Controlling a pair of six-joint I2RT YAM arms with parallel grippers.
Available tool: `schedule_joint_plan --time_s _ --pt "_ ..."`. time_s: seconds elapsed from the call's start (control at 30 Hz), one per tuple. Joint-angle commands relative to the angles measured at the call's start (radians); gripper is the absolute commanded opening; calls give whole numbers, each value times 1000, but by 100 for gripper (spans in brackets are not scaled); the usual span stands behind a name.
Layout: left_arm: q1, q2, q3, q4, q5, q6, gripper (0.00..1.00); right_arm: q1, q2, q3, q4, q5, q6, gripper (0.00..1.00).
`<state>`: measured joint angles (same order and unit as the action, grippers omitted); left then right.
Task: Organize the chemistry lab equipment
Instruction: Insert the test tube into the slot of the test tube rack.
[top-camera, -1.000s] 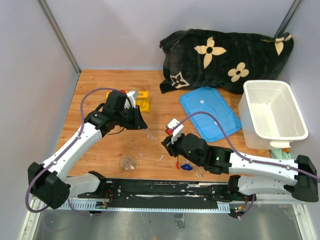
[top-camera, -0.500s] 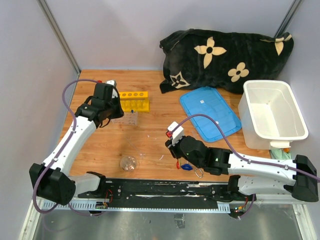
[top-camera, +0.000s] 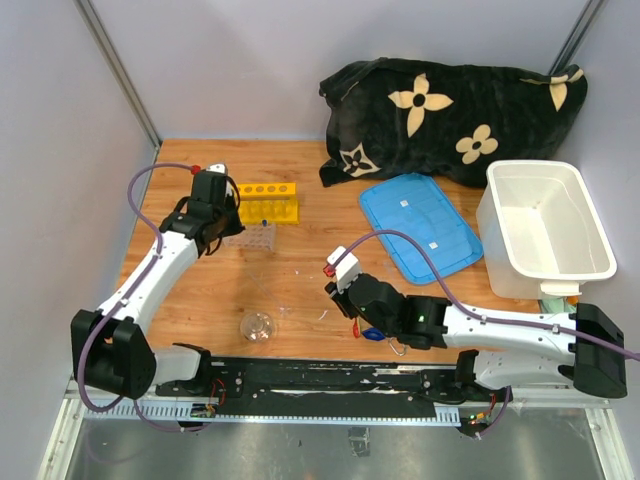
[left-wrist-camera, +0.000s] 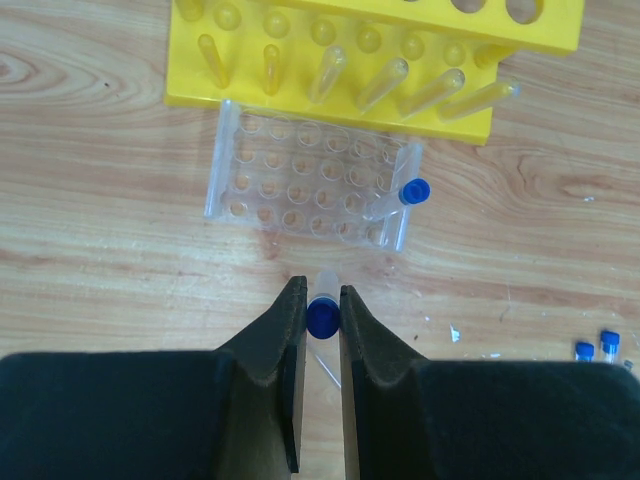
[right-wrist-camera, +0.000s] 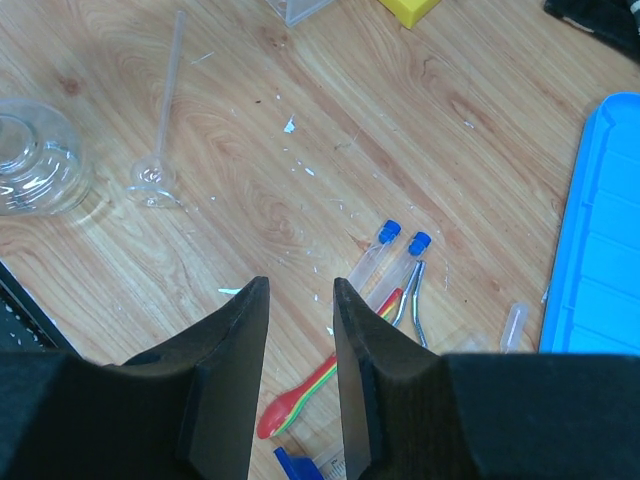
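My left gripper (left-wrist-camera: 322, 292) is shut on a blue-capped test tube (left-wrist-camera: 323, 317), held upright just in front of a clear holed rack (left-wrist-camera: 300, 185). One blue-capped tube (left-wrist-camera: 402, 194) leans in that rack's right end. The yellow tube rack (left-wrist-camera: 350, 55) stands right behind it. In the top view the left gripper (top-camera: 226, 231) is at the back left by the yellow rack (top-camera: 268, 203). My right gripper (right-wrist-camera: 300, 292) is open above bare wood. Just ahead of it lie two blue-capped tubes (right-wrist-camera: 378, 250), metal tongs (right-wrist-camera: 412, 300) and a red-handled spatula (right-wrist-camera: 320, 385).
A round glass flask (top-camera: 258, 326) sits near the front edge, with a thin-stemmed glass piece (right-wrist-camera: 160, 165) lying beside it. The blue lid (top-camera: 420, 226) lies flat right of centre, the white tub (top-camera: 548, 230) at the right, the black flowered cloth (top-camera: 450, 105) at the back.
My left arm has swung from the table's middle back and left to the racks, and now stands over the clear rack. The right gripper has shifted slightly forward.
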<state>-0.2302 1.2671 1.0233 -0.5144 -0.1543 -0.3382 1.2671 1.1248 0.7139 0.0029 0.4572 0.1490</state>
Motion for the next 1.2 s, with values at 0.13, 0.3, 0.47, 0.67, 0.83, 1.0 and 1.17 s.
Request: schedule_joint_plan --time_s 0.13,0.3,0.47,0.67,0.83,1.0,1.17 --pt "7 34 -50 182 -40 7 0 -64 15 3 38 -41 12 33" --pt "5 91 -40 223 -30 7 0 -85 7 -1 27 -52 21 33" --pt "5 132 -28 238 -36 -4 0 -99 4 -4 26 -58 29 33" --pt "5 169 -13 263 -35 -17 0 -107 15 2 27 -68 27 33" --pt "5 185 4 267 -24 -21 0 -118 15 1 28 -76 26 33" --pt "-5 194 13 267 -22 -21 0 -131 19 -1 33 -87 27 33" --pt "-20 209 26 266 -20 -22 0 -138 26 -1 37 -95 29 33"
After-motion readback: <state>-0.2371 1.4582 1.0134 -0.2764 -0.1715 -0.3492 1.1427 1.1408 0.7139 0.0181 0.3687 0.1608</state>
